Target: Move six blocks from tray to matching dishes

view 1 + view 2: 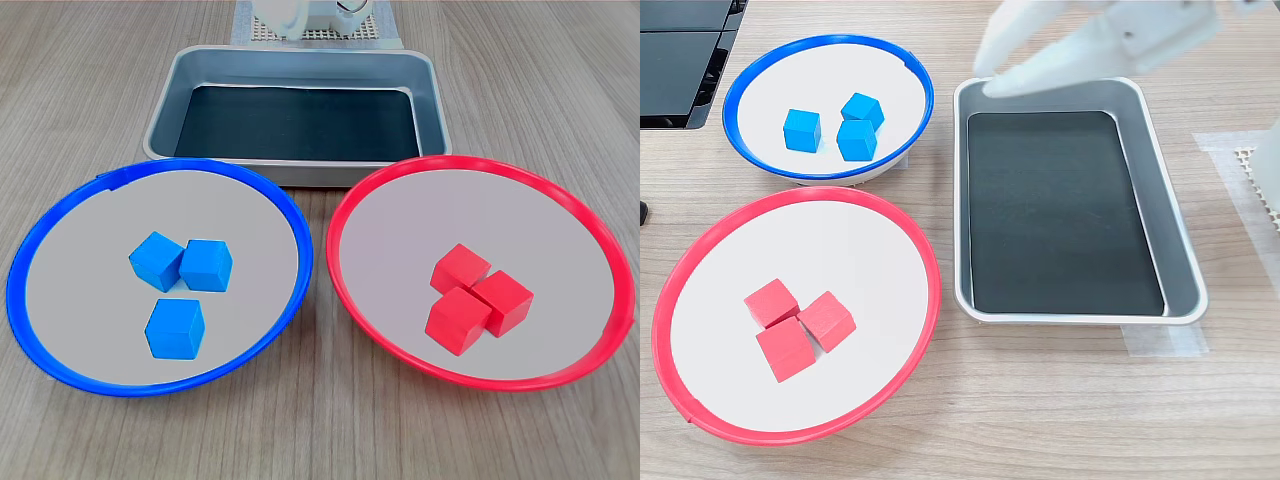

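Three blue blocks (175, 328) (858, 141) lie in the blue-rimmed dish (30, 250) (740, 85). In the red-rimmed dish (345, 210) (925, 260) three red blocks (458, 320) (786, 348) sit in a tight cluster. The silver tray (432, 100) (1175, 230) shows only its dark bottom. My white gripper (988, 72), motion-blurred, hangs over the tray's corner nearest the blue dish in the second exterior view. It is open and holds nothing. The first exterior view does not show it.
The arm's white base (300, 15) stands behind the tray in the first exterior view. A black device (680, 60) lies at the second exterior view's top left. Bare wooden tabletop (1060, 400) surrounds the dishes.
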